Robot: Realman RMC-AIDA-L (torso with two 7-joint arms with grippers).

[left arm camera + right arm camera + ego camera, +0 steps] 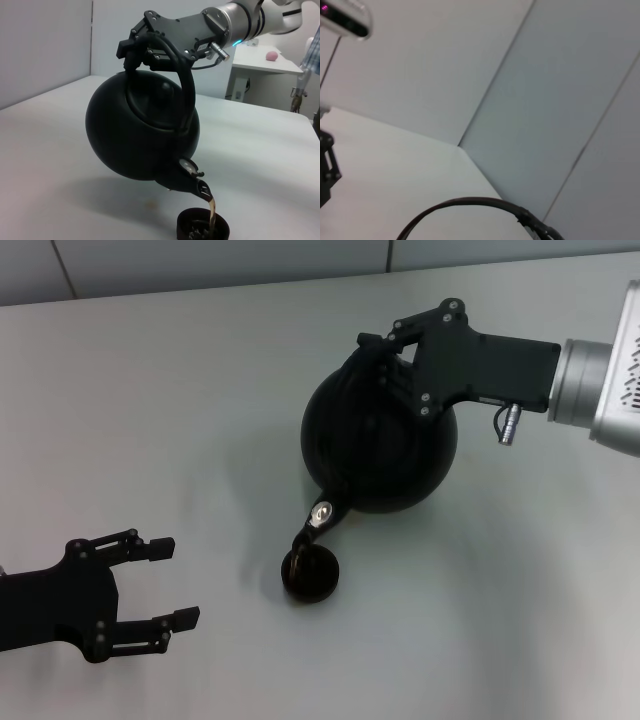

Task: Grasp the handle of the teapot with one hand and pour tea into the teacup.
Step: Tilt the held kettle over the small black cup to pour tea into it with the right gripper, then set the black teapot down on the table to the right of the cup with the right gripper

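The right gripper (385, 350) is clenched on the thick black arched handle (165, 55) of the large round matte-black teapot (380, 440), which hangs tilted above the pale grey table (150, 420), its short curved spout (312, 525) dipped toward seven o'clock. A thin brown stream of tea (212, 212) falls from the spout into the small round black teacup (309, 574) standing directly beneath it on the table. The left gripper (165, 585) rests near the table at nine o'clock from the teacup, well apart, its fingers released and holding nothing, with bare tabletop between them; a white side table (265, 62) carrying a small pink object (271, 55) stands in the background.

matte-black teapot (380, 445), black teacup (310, 575), brown tea (212, 212)
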